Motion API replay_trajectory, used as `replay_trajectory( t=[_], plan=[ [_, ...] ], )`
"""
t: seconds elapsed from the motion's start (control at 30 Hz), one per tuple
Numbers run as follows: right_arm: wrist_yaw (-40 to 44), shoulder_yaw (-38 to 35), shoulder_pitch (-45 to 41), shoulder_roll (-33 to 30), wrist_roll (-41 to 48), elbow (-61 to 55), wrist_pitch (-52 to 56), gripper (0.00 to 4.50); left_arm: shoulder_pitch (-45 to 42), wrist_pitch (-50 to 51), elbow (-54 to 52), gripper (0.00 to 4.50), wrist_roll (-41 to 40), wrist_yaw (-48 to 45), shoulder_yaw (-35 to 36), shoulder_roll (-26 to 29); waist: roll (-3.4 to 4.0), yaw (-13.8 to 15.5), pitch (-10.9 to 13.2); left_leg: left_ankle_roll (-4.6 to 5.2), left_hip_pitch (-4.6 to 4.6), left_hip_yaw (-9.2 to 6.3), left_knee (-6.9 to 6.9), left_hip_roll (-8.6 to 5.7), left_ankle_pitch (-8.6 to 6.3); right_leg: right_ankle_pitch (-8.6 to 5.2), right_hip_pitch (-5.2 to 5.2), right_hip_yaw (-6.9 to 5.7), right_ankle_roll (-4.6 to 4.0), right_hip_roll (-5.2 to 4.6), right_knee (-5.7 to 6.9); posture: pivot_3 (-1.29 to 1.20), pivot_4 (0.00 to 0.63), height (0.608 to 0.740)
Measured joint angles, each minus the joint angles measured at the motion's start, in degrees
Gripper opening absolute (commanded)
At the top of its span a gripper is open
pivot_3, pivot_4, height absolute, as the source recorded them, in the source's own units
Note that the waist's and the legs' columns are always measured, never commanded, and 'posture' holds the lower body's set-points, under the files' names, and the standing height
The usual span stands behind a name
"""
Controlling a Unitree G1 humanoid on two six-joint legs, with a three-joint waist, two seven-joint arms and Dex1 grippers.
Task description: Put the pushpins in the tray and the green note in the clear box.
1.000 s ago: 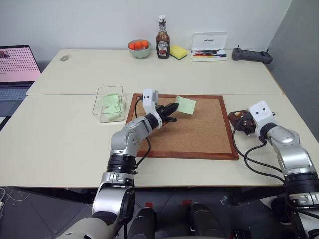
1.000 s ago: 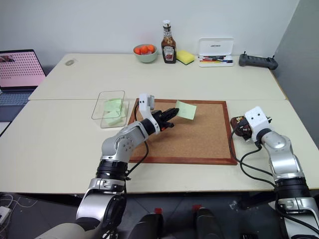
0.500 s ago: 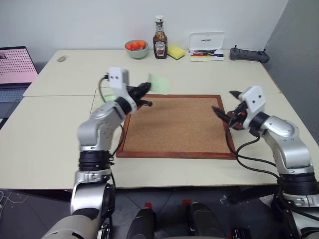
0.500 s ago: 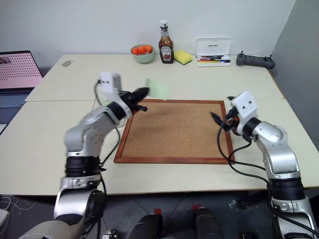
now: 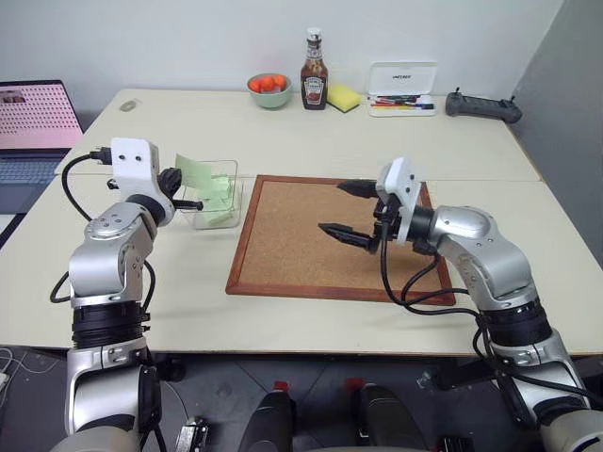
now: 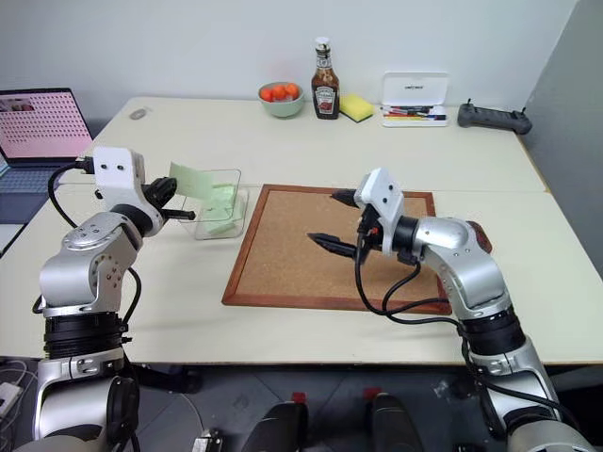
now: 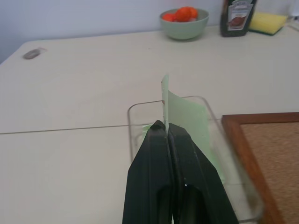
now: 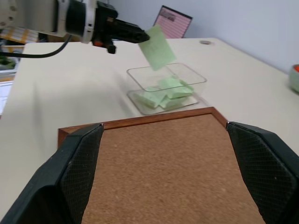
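Desk [image 5: 311, 141]: left gripper [image 5: 193, 191] clenched on green note [image 5: 196, 173] above clear box [image 5: 215, 196]; right gripper [image 5: 349, 209] released over corkboard [image 5: 292, 247]; desk's near edge bare.

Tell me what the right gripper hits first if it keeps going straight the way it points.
Probably the clear box: the open right gripper points across the corkboard at it, though it may pass above the low box.
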Motion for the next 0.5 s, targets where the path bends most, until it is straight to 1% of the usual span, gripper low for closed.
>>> replay_trajectory(
  t=[0.17,0.33,0.5],
  plan=[
    [0.02,1.60,-0.01,0.65,-0.16,0.04,0.26,4.45,-2.45,-4.10,5.96,0.00,1.85,-0.11,-1.79,-1.25,-0.01,-0.15,0.00,0.00,0.00,0.00,0.00,0.03,0.00,0.00,-0.04,-0.02,0.00,0.01,0.05,0.00,0.150,0.740],
    [-0.40,1.70,0.10,1.19,-0.18,-0.15,0.95,4.45,-4.88,-7.01,10.82,0.00,3.54,-0.02,-2.85,-1.48,-0.01,-0.35,0.00,0.00,0.00,0.02,0.00,0.03,0.00,0.00,-0.06,0.01,0.00,0.01,0.06,0.00,0.150,0.740],
    [-1.09,1.69,0.78,1.07,-0.20,-1.13,1.80,4.50,-4.90,-7.72,12.49,0.84,4.59,0.66,-2.96,-2.17,-0.01,-0.45,0.00,0.00,-0.01,0.02,-0.01,0.04,0.00,0.00,-0.08,0.01,0.00,0.01,0.07,0.00,0.150,0.740]
  ],
)
